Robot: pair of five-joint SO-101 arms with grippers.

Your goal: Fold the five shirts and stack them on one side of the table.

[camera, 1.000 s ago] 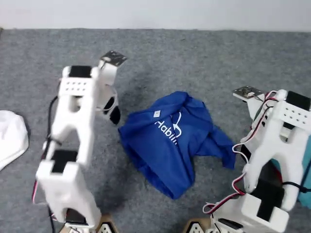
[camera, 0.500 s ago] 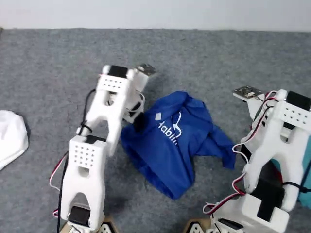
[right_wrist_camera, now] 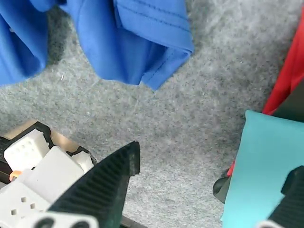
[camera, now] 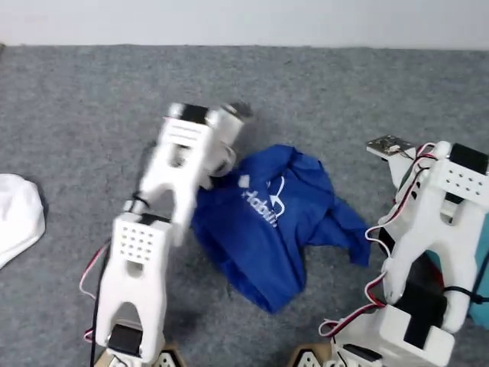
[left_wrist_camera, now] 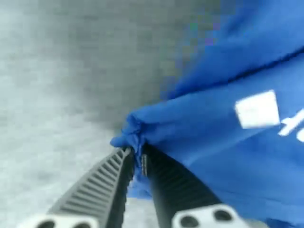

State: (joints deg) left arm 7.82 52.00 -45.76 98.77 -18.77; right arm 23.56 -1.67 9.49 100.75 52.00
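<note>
We see the right jaws spread wide, gripping nothing, above a smooth teal cloth point(right_wrist_camera: 266, 161), red fabric point(right_wrist_camera: 290, 76) just beside it, at the near right. The blue shirt point(camera: 267, 229) lies crumpled mid-way on the fuzzy grey felt counter point(camera: 344, 99): soft knit, stitched sleeve hem, white lettering, small white tag. A rounded white garment point(camera: 19, 218) sits well apart on the left. The left jaws, ribbed black, are pinched tight on the shirt's bunched edge.
</note>
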